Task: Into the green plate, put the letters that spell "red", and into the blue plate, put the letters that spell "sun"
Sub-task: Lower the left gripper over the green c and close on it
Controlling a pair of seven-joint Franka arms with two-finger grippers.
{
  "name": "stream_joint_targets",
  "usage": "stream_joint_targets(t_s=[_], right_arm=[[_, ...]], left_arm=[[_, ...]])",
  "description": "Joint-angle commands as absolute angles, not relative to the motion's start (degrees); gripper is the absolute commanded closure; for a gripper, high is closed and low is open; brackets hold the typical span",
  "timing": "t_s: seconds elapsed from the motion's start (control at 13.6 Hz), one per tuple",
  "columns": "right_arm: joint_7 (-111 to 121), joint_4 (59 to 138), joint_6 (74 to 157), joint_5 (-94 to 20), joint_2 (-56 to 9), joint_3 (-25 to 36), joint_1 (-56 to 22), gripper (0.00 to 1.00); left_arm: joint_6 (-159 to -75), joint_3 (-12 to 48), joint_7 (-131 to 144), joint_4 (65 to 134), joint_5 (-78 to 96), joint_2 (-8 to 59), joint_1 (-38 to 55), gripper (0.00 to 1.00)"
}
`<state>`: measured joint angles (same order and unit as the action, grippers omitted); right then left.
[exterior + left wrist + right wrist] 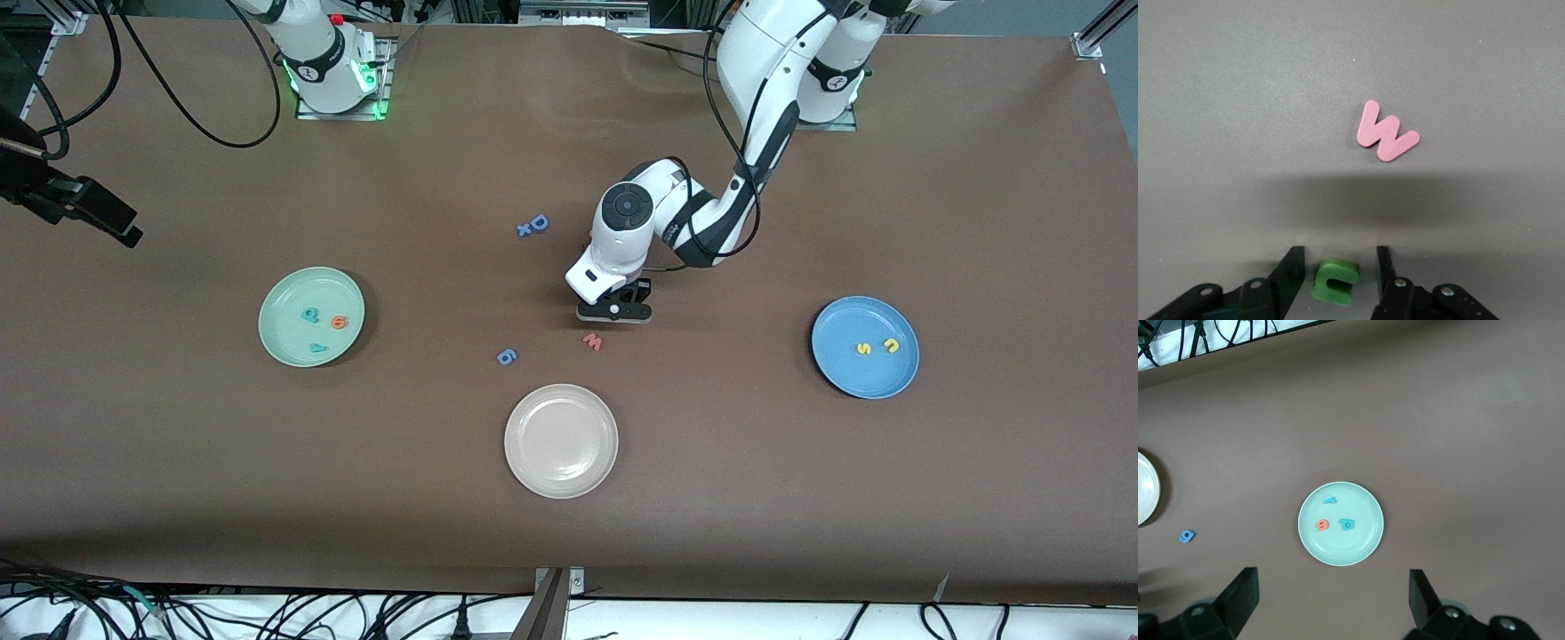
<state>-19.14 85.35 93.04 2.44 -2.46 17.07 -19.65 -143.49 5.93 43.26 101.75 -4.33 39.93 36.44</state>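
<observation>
One green letter (1335, 281) between left pincer (1335, 277) fingers.

Bare table (765, 462) fills lower right of front view between white plate (561, 440) and blue plate (865, 347); pink w (593, 341) lies mid-frame just below left gripper (614, 310).

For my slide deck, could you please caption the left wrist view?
Left claw straddling the green letter on the brown table, fingers not yet touching it, pink "w" lying nearby.
</observation>
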Motion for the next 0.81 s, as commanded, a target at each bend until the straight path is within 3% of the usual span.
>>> stream_joint_targets(t_s=[0.0,0.29,0.44,0.74], right_arm=[[-19.16,85.25,93.08,2.2,-2.02,16.87,-19.6,0.01],[-19.16,85.17,93.08,2.11,-2.02,16.87,-19.6,0.0],[-19.16,85.17,93.25,2.02,-1.93,16.96,-19.6,0.0],[-19.16,85.17,93.08,2.02,-1.93,16.96,-19.6,0.0]], left_arm=[[-142.12,6.42,41.13,104.15,-2.72,39.02,35.86,0.49],[-142.03,6.42,40.43,104.5,-2.72,39.02,35.86,0.51],[-142.03,6.42,40.43,104.59,-2.72,39.11,35.86,0.69],[-142.03,6.42,40.43,104.68,-2.72,39.11,35.86,0.73]])
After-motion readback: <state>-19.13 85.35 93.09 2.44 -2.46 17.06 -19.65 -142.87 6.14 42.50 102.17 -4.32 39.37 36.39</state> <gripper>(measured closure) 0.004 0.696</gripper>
